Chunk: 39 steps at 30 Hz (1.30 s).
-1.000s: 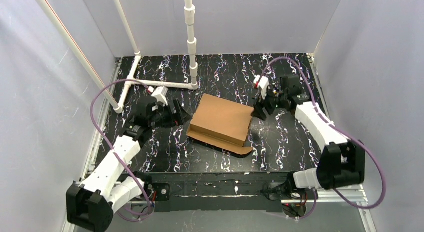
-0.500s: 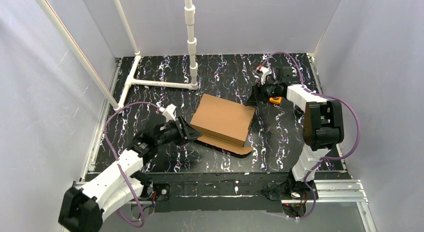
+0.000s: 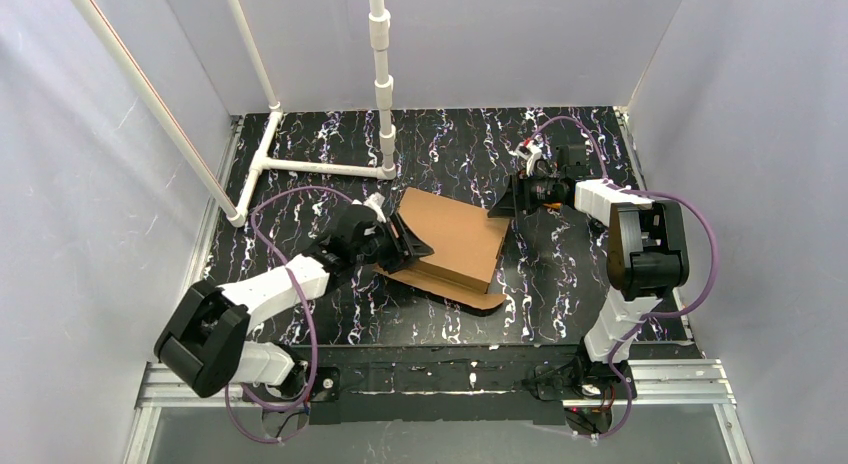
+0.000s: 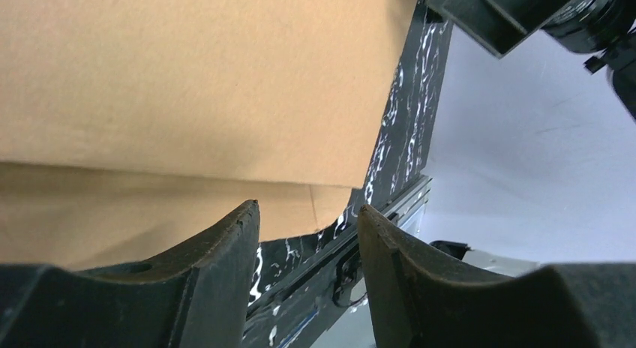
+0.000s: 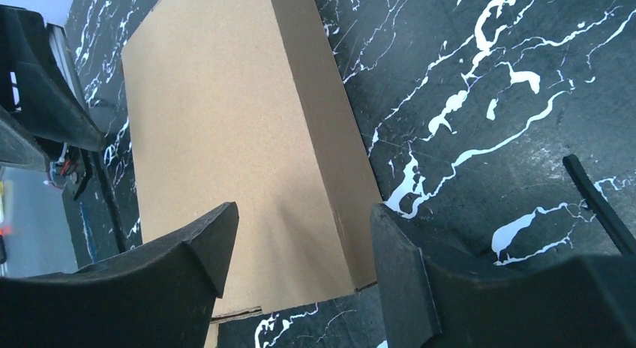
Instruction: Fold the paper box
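Paper box (image 3: 450,242) lies closed in the middle of the counter (image 3: 450,149), one flap flat on its near side. Left tool (image 3: 412,246) at the box's left edge, spread, pinching nothing. Right tool (image 3: 503,206) at its far right corner, spread, empty.

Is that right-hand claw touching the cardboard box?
Cannot tell. From the top view the right gripper sits at the box corner; the wrist view shows the box beyond its open jaws, no plain contact or gap.
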### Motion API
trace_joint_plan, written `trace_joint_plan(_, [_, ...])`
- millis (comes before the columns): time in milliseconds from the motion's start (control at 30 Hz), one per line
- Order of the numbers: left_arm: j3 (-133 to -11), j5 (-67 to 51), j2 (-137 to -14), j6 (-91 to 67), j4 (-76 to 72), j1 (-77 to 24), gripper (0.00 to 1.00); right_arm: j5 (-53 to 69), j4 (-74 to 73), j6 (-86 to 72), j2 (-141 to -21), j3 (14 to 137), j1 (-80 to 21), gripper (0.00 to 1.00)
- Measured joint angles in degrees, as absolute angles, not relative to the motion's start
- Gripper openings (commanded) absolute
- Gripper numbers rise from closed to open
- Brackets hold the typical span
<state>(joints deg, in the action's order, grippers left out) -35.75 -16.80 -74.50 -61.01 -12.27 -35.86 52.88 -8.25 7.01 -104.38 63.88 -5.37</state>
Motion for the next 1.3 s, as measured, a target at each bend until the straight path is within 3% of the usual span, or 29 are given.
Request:
trace_joint_plan(500, [-39.2,-13.5,-80.4,-67.6,-8.2,-36.6,0.57,53.3,-6.1,4.5,-104.5,62.8,-5.1,0.71])
trace_joint_plan(1000, [-47.5,-9.2,-87.3,-69.6,2.4,-37.2,0.50,53.8,-6.8,5.3,-104.5,62.7,-5.1,0.66])
trace_joint_plan(1300, [-54.9,-9.7,-92.0,-64.2,4.7,-33.6,0.50,54.2,-7.7,6.3,-102.7,58.8,-4.5,0.79])
